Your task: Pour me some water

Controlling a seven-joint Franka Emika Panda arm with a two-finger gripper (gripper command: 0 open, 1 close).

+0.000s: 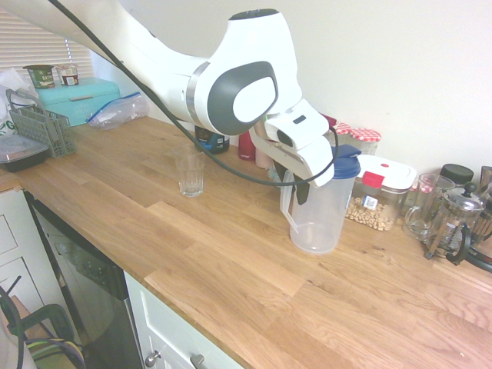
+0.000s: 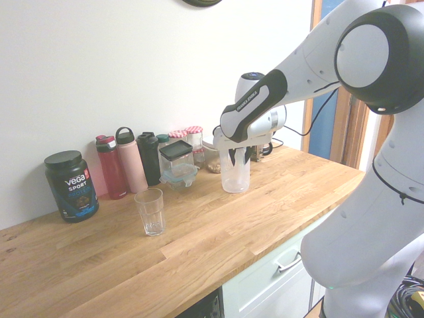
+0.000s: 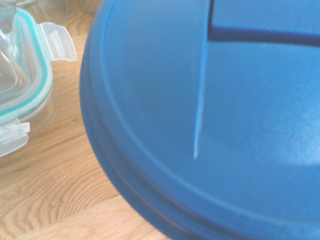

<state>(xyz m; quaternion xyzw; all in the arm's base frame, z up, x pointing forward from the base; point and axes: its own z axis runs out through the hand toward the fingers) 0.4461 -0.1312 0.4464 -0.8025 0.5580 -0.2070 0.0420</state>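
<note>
A clear plastic pitcher (image 1: 319, 219) with a blue lid (image 1: 347, 163) stands upright on the wooden counter, near the wall. My gripper (image 1: 300, 189) has come down at the pitcher's handle side, level with its upper part; in the second exterior view my gripper (image 2: 237, 158) sits over the pitcher (image 2: 235, 177). The blue lid (image 3: 200, 125) fills most of the wrist view. An empty drinking glass (image 1: 190, 172) stands upright on the counter, apart from the pitcher and further along it; it is also the glass (image 2: 150, 212) in the second exterior view.
Bottles (image 2: 130, 162) and a black Vega tub (image 2: 71, 185) line the wall. A snap-lid food container (image 1: 380, 192), jars and a French press (image 1: 453, 223) stand beside the pitcher. A dish rack (image 1: 42, 127) sits at the counter's far end. The counter edge (image 1: 154, 284) runs along the front.
</note>
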